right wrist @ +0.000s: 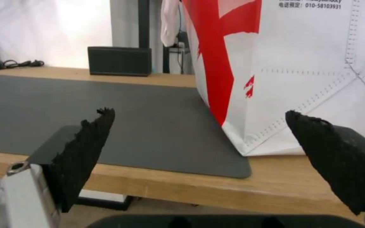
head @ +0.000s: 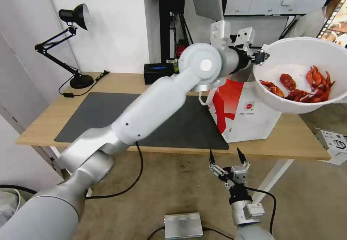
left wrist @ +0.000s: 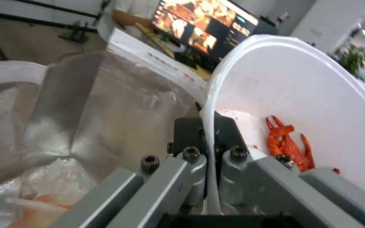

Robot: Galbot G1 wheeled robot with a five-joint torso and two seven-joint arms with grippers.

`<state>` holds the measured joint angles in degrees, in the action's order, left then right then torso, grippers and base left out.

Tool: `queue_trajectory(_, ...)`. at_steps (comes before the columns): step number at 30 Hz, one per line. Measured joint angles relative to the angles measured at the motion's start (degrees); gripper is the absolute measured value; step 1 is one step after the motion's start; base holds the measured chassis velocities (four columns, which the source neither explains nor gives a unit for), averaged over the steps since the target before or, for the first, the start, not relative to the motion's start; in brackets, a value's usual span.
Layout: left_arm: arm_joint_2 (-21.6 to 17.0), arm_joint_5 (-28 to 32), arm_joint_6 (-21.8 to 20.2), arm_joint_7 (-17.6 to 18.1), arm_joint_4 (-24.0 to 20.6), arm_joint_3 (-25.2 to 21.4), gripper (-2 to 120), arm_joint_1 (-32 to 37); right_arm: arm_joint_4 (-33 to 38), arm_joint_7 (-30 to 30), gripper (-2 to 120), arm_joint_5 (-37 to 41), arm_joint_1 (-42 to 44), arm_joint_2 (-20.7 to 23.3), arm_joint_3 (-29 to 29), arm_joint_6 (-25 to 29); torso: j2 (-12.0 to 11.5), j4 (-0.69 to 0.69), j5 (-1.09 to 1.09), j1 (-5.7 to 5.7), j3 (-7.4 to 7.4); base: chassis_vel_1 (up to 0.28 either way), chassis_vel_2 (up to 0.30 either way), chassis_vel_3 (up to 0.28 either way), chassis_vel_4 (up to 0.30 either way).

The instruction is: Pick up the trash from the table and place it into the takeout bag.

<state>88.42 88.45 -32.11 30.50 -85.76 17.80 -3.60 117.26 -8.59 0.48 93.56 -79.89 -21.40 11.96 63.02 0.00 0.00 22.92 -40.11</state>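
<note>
My left gripper (head: 261, 57) is shut on the rim of a white round bowl (head: 300, 57) holding red crayfish shells (head: 307, 86). It holds the bowl in the air above and to the right of the takeout bag (head: 244, 111), a white-and-red tote standing at the mat's right edge on the table (head: 108, 84). In the left wrist view the fingers (left wrist: 193, 180) clamp the bowl's rim (left wrist: 210, 104), and the bag's silver foil lining (left wrist: 119, 104) lies open beside it with some clear trash (left wrist: 35, 199) at its bottom. My right gripper (head: 227, 157) hangs open in front of the table's front edge.
A dark grey mat (head: 108, 113) covers the table's middle. A black box (head: 158, 73) and a black desk lamp (head: 74, 45) stand at the back. A silver box (head: 183, 225) and cables lie on the floor; a white box (head: 334, 144) sits at the right.
</note>
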Motion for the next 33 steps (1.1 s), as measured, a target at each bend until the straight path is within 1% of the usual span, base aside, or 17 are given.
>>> queue_trajectory(1, 0.0, 0.0, 0.0, 0.0, 0.0, 0.0, 0, 0.0, 0.0, 0.0, 100, 0.0, 0.0, 0.0, 0.0, 0.0, 0.0, 0.0, 0.0, 0.0, 0.0, 0.0, 0.0, 0.0, 0.0)
queue_trajectory(3, 1.2, 0.7, 0.7, 2.3, 1.2, -0.5, 0, -0.5, 0.0, 0.0, 100, 0.0, 0.0, 0.0, 0.0, 0.0, 0.0, 0.01, -0.01, 0.0, 0.0, 0.0, 0.0, 0.0, 0.0)
queue_trajectory(4, 2.1, 1.0, 1.3, 4.4, 2.1, -0.8, 0, -1.0, 0.0, 0.0, 100, 0.0, 0.0, 0.0, 0.0, 0.0, 0.0, 0.0, 0.0, 0.0, 0.0, 0.0, 0.0, 0.0, 0.0)
queue_trajectory(5, 2.1, 1.0, 1.3, 4.4, 2.1, -0.8, 0, -1.0, 0.0, 0.0, 100, 0.0, 0.0, 0.0, 0.0, 0.0, 0.0, 0.0, 0.0, 0.0, 0.0, 0.0, 0.0, 0.0, 0.0)
queue_trajectory(7, 3.1, 1.5, 3.4, 7.5, 3.6, -0.9, 0, -1.9, 0.0, 0.0, 100, 0.0, 0.0, 0.0, 0.0, 0.0, 0.0, -0.02, 0.01, 0.0, 0.0, 0.0, 0.0, 0.0, 0.0)
queue_trajectory(8, 3.2, 1.6, 4.2, 8.3, 4.0, -0.8, 0, -2.2, 0.0, 0.0, 100, 0.0, 0.0, 0.0, 0.0, 0.0, 0.0, -0.01, 0.01, 0.0, 0.0, 0.0, 0.0, 0.0, 0.0)
queue_trajectory(9, 3.2, 1.6, 4.2, 8.3, 4.0, -0.8, 0, -2.2, 0.0, 0.0, 100, 0.0, 0.0, 0.0, 0.0, 0.0, 0.0, -0.01, 0.01, 0.0, 0.0, 0.0, 0.0, 0.0, 0.0)
queue_trajectory(12, 3.2, 2.0, 7.2, 11.0, 4.8, -0.6, 0, -2.5, 0.0, 0.0, 100, 0.0, 0.0, 0.0, 0.0, 0.0, 0.0, 0.0, 0.0, 0.0, 0.0, 0.0, 0.0, 0.0, 0.0)
queue_trajectory(13, 3.2, 2.0, 7.2, 11.0, 4.8, -0.6, 0, -2.5, 0.0, 0.0, 100, 0.0, 0.0, 0.0, 0.0, 0.0, 0.0, 0.0, 0.0, 0.0, 0.0, 0.0, 0.0, 0.0, 0.0)
queue_trajectory(17, 3.2, 2.0, 10.3, 12.7, 6.2, -0.4, 0, -2.9, 0.0, 0.0, 100, 0.0, 0.0, 0.0, 0.0, 0.0, 0.0, 0.0, 0.0, 0.0, 0.0, 0.0, 0.0, 0.0, 0.0)
queue_trajectory(22, 3.1, 2.0, 12.0, 13.2, 7.2, -0.4, 0, -3.4, 0.0, 0.0, 100, 0.0, 0.0, 0.0, 0.0, 0.0, 0.0, 0.0, 0.0, 0.0, 0.0, 0.0, 0.0, 0.0, 0.0)
queue_trajectory(24, 3.1, 2.0, 13.6, 14.2, 8.1, -0.2, 0, -3.9, 0.0, 0.0, 100, 0.0, 0.0, 0.0, 0.0, 0.0, 0.0, 0.0, 0.0, 0.0, 0.0, 0.0, 0.0, 0.0, 0.0)
queue_trajectory(33, 3.1, 0.8, 16.4, 17.0, 10.3, 0.8, 0, -4.1, 0.0, 0.0, 100, 0.0, 0.0, 0.0, 0.0, 0.0, 0.0, 0.0, -0.01, 0.0, 0.0, 0.0, 0.0, 0.0, 0.0)
